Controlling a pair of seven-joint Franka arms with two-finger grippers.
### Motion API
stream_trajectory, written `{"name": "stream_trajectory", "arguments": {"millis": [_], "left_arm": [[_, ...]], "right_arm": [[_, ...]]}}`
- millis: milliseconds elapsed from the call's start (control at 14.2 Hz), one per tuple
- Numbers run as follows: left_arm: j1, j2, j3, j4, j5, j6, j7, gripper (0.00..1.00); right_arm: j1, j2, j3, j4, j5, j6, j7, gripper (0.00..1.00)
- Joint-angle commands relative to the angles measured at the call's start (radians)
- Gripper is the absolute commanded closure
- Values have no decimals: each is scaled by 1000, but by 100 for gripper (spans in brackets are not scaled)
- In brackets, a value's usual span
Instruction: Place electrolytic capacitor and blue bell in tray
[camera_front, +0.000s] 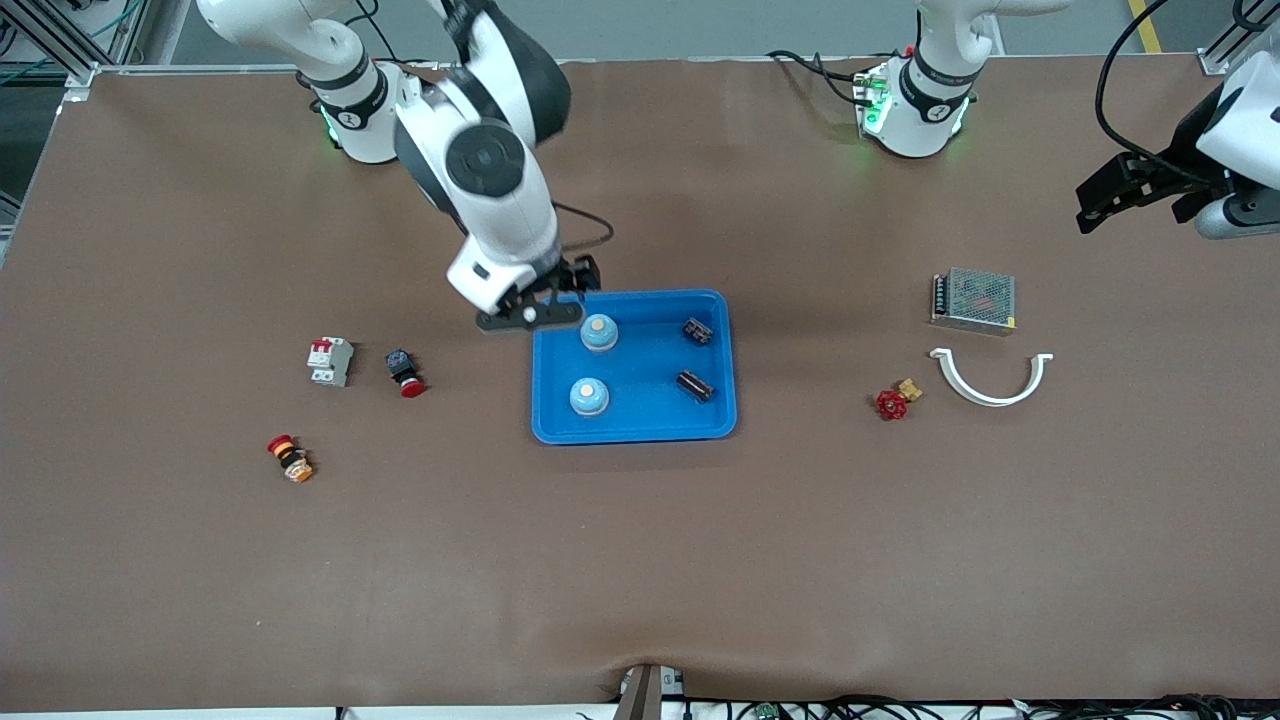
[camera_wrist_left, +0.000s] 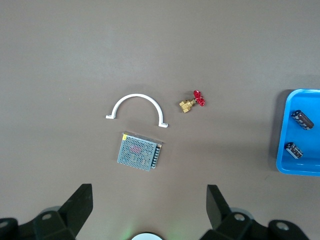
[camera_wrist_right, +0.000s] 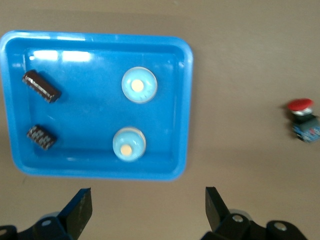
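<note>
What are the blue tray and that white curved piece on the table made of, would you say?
The blue tray looks like moulded plastic: uniform bright colour, rounded corners, and a glossy surface throwing white glare in the right wrist view. The white curved piece also seems plastic, smooth and evenly white with small flanged ends, though painted metal can't be ruled out from its look alone.

The right gripper (camera_front: 535, 312) hangs empty with fingers spread wide, arm bent steeply downward. The left gripper (camera_front: 1125, 190) waits raised, fingers spread.
</note>
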Motion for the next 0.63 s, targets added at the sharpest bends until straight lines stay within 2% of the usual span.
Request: {"name": "stream_trajectory", "arguments": {"millis": [0, 353, 564], "left_arm": [[5, -21, 1, -10, -18, -5, 17, 0], [5, -21, 4, -7, -19, -5, 17, 0], [5, -17, 4, -8, -19, -3, 15, 0]], "right_arm": [[-12, -157, -14, -126, -5, -31, -3, 0], [-182, -337, -21, -134, -13, -229, -193, 0], [-305, -479, -22, -201, -19, -260, -288, 0]]}}
